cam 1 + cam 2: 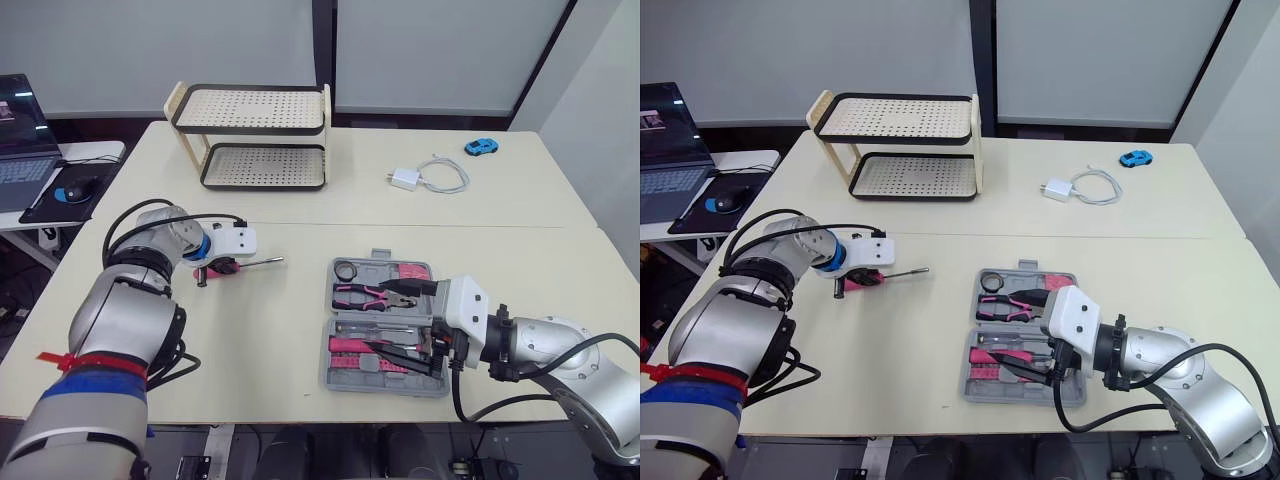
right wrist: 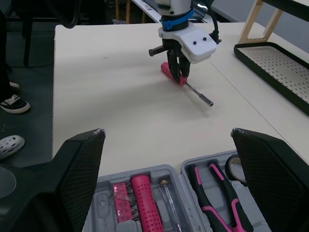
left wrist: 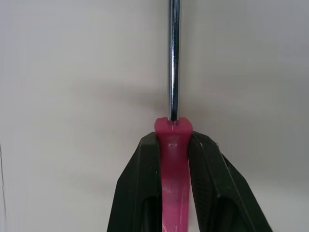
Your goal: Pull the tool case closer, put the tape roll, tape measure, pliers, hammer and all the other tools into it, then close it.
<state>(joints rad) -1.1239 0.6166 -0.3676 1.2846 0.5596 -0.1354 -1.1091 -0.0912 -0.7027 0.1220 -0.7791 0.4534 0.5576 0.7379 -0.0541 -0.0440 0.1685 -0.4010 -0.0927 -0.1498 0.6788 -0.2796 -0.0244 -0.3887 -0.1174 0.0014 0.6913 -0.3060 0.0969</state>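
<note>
Pink screwdriver handle [image 3: 173, 157] between left fingers [image 3: 139, 193] — right fingers [image 2: 77, 179] wide apart at open tool case [image 1: 327, 352]

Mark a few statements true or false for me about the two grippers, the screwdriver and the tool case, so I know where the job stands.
1. The left gripper is shut on the pink handle of the screwdriver. True.
2. The tool case is closed. False: it lies open, with the pliers inside.
3. The right gripper holds the pliers. False: it is open and empty, above the case.
4. The screwdriver is outside the case, on the robot's left of it. True.
5. The blue toy car sits on the rack. False: it is on the table, beyond the charger.
</note>
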